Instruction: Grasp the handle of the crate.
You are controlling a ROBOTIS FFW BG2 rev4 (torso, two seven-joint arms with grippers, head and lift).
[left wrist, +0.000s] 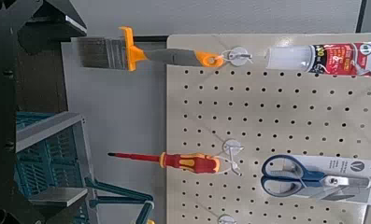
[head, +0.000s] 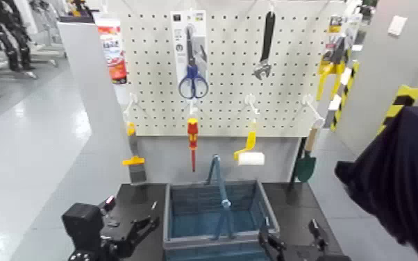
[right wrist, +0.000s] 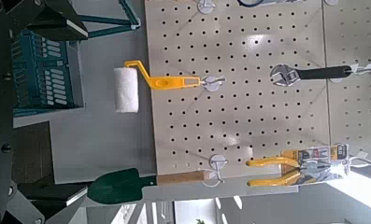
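Setup, head view. The pegboard (head: 156, 69) is standing upright behind the dark table (head: 139, 196). At the right edge a dark draped cloth (head: 399, 173) is hanging.

The blue-grey crate (head: 219, 243) is sitting on the table, its near side reaching the bottom edge of the view. Its blue handle (head: 219, 182), the part of interest, is rising as a raised loop above the crate's middle, standing between the two arms and in front of the pegboard.

Left gripper (head: 130, 214): hovering beside the crate's left side; jaws are standing wide apart and holding nothing. Right gripper (head: 293, 234): hovering at the crate's near right corner; jaws are likewise standing open, gripping nothing. Neither is touching the handle.

Tools, roughly by size: the green trowel (head: 306, 168) is hanging at the right end of the board, the orange-and-grey brush (head: 135, 170) at the left. The blue scissors (head: 193, 87) are hanging in their packaging; the adjustable wrench (head: 262, 68) is hanging to their right. The tube (head: 112, 59) is hanging top left, the yellow-handled pliers (head: 333, 66) top right. The yellow paint roller (head: 251, 158) and red-and-yellow screwdriver (head: 193, 142) are hanging low, above the crate.
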